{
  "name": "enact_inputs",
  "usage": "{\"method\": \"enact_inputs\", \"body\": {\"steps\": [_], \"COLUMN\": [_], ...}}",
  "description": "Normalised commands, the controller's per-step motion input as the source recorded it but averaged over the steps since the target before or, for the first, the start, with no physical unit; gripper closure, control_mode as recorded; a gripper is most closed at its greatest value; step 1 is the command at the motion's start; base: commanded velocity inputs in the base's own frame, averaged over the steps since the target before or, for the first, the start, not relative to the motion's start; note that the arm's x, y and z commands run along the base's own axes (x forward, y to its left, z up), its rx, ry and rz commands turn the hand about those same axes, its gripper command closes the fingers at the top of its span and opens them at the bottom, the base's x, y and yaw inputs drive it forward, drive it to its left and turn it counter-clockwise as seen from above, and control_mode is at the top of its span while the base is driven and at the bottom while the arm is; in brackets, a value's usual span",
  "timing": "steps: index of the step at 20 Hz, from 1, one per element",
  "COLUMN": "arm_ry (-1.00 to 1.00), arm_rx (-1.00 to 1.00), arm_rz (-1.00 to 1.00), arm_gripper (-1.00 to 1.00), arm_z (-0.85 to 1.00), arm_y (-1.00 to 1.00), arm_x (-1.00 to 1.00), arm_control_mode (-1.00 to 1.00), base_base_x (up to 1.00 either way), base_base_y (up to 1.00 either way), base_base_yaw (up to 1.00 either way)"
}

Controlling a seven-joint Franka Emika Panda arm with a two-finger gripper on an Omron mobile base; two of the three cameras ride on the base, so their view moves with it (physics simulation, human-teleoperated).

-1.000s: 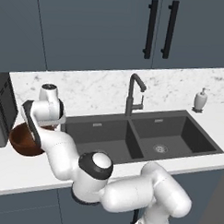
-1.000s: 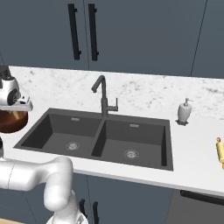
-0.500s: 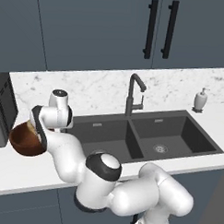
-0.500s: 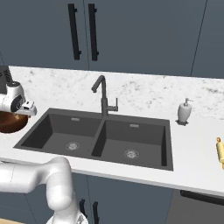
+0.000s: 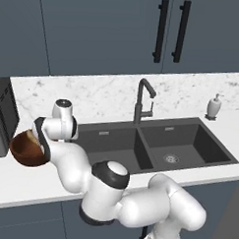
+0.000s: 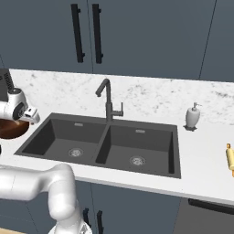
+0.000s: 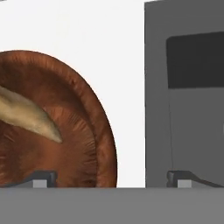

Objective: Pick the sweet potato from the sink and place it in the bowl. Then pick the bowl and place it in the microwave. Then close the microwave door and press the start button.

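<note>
Jaws are standing spread wide and gripping nothing, their two dark tips showing far apart at the bottom of the hand view, one low before the bowl (image 7: 52,127) and the other before the grey sink. The gripper (image 5: 39,137) is hanging at the left end of the worktop (image 5: 20,178), just over the bowl's rim, which suggests the robot is lining up to straddle that rim and lift the bowl. The sweet potato (image 7: 28,113) is lying inside the bowl, pale and tapered, so the first part of the task looks done; the bowl itself is sitting on the worktop between the sink's left edge and the microwave, a short carry from where it must go. The sink (image 6: 105,144) is lying dark and double-basined in the white marbled worktop, with the tall faucet (image 6: 107,98) at its back edge, a soap dispenser (image 6: 192,116) near the back right corner and a rolling pin (image 6: 230,158) at the far right edge. Dark blue cabinets (image 5: 110,32) are lining the wall above.
</note>
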Motion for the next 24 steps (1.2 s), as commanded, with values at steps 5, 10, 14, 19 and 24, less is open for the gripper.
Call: {"method": "enact_inputs", "body": {"steps": [5, 10, 14, 19, 24], "arm_ry": [0.06, 0.09, 0.09, 0.07, -0.02], "arm_rx": [0.00, 0.00, 0.00, 0.00, 0.00], "arm_rz": [-0.08, -0.05, -0.02, 0.00, 0.00], "arm_gripper": [1.00, 1.00, 1.00, 1.00, 1.00], "arm_z": [-0.16, -0.27, -0.31, -0.33, -0.07], "arm_y": [0.04, 0.18, 0.19, 0.18, 0.06], "arm_x": [0.20, 0.14, 0.08, 0.00, -0.34], "arm_control_mode": [-1.00, -1.00, -1.00, -1.00, -1.00], "base_base_x": [0.00, 0.00, 0.00, 0.00, 0.00], "base_base_y": [0.00, 0.00, 0.00, 0.00, 0.00], "base_base_yaw": [0.00, 0.00, 0.00, 0.00, 0.00]}}
